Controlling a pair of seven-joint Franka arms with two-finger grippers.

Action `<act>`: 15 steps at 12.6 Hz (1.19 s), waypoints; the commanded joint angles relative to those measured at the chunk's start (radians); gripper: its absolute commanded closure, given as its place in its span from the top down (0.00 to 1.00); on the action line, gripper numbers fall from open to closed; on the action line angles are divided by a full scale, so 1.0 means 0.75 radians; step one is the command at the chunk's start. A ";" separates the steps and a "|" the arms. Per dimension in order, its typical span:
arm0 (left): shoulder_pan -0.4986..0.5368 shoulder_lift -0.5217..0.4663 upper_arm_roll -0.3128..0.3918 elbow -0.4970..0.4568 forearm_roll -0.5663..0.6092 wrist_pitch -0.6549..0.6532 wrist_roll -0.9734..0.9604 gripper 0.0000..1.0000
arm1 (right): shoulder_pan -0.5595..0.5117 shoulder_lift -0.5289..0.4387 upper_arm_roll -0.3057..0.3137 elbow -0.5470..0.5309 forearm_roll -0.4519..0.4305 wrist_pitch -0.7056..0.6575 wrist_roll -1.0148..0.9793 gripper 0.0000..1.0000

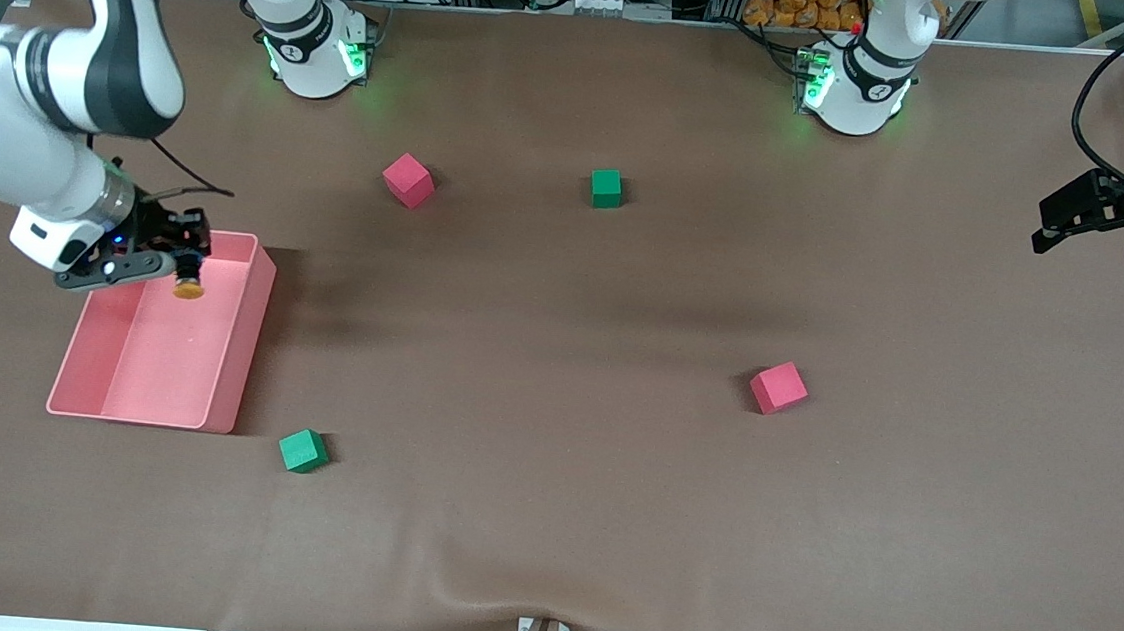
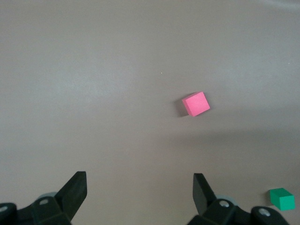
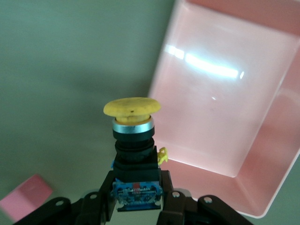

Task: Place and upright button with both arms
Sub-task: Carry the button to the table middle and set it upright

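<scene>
Button [image 1: 188, 284] sat pinched in my right gripper [image 1: 179, 270] over the bin [image 1: 236, 350], cap pointing down. Left gripper [image 1: 1096, 225] waited wide open, holding nothing.

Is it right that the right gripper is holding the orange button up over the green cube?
Not quite. The right gripper does hold the button, but it is over the pink tray, not a green cube. The front view shows this; the nearest green cube sits on the table beside the tray.
</scene>
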 commanded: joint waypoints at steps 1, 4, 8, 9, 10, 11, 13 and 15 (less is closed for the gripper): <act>0.011 0.015 -0.004 0.020 -0.021 0.001 0.034 1.00 | 0.225 0.025 -0.004 0.138 -0.002 -0.057 0.041 0.01; 0.011 0.017 -0.004 0.020 -0.023 0.001 0.032 1.00 | 0.418 0.157 -0.004 0.285 0.073 0.000 0.263 0.01; 0.011 0.019 -0.004 0.020 -0.023 0.001 0.032 1.00 | 0.614 0.458 -0.006 0.565 0.131 0.083 0.611 0.01; 0.011 0.017 -0.006 0.020 -0.023 0.001 0.032 1.00 | 0.668 0.533 -0.006 0.604 0.131 0.151 0.737 0.01; 0.011 0.019 -0.007 0.020 -0.023 0.001 0.034 1.00 | 0.717 0.603 -0.006 0.627 0.129 0.228 0.846 0.01; 0.011 0.025 -0.007 0.020 -0.023 0.001 0.032 1.00 | 0.770 0.677 -0.006 0.655 0.129 0.312 0.952 0.01; 0.011 0.031 -0.007 0.020 -0.025 0.001 0.032 1.00 | 0.862 0.828 -0.006 0.777 0.121 0.360 1.141 0.01; 0.011 0.031 -0.007 0.020 -0.025 0.001 0.034 1.00 | 0.946 1.008 -0.008 0.988 0.115 0.362 1.329 0.01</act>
